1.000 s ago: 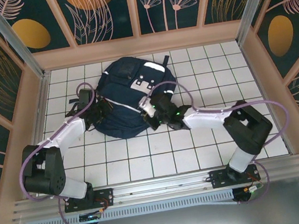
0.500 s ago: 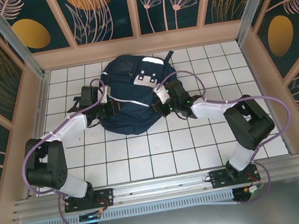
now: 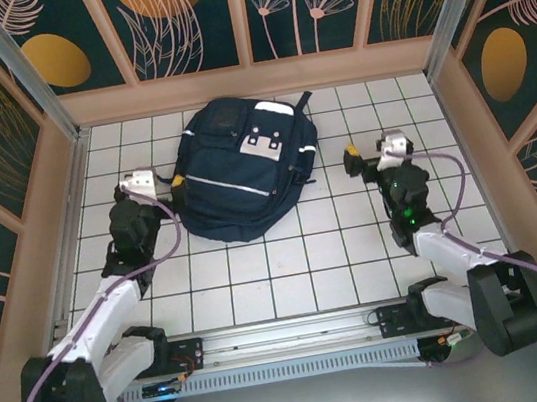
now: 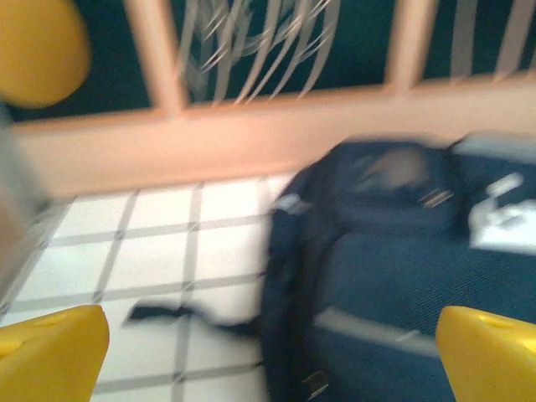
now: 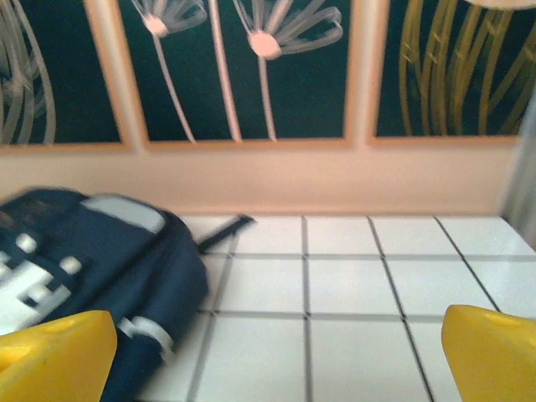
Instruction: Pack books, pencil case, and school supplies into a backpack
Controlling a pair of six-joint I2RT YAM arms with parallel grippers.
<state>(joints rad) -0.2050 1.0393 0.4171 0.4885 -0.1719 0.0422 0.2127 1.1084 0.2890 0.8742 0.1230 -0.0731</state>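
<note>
Two open grippers flank the backpack (image 3: 240,180), which lies face up at the far middle of the white tiled table (image 3: 289,269), its white patches and pale stripes uppermost. Left: the left gripper (image 3: 155,185) hangs just beside the pack's left edge, jaws spread wide and gripping nothing. In the left wrist view its yellow fingertips (image 4: 50,352) sit in the bottom corners, with the blurred pack (image 4: 385,276) ahead, toward the right. Right: the right gripper (image 3: 373,153) hangs near the pack's right side, apart from it, jaws equally wide and empty. The right wrist view places the pack (image 5: 84,260) at lower left.
</note>
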